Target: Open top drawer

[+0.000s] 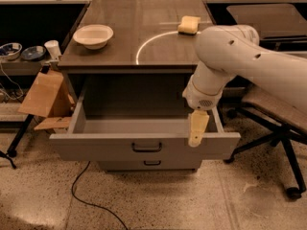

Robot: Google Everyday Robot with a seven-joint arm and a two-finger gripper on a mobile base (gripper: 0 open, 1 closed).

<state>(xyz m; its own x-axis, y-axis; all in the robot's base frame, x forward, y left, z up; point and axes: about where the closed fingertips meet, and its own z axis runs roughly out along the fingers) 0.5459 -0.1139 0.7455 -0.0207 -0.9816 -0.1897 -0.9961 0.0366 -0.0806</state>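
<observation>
Hanging centre-right, gripper [197,131] overlaps front rim of the pulled-out top drawer [96,150]; contact unclear, spread or clamped: can't tell.

Two grey drawers are showing: the top drawer [96,150] and one narrower drawer [124,166]. One round white bowl [93,35] and one yellow sponge [189,24] are sitting on the desk [144,13]; one tan gripper [197,128] is hanging over the top drawer's front.

Free room inside the pulled-out top drawer [120,148], end effector [196,137] at its front-right rim.
</observation>
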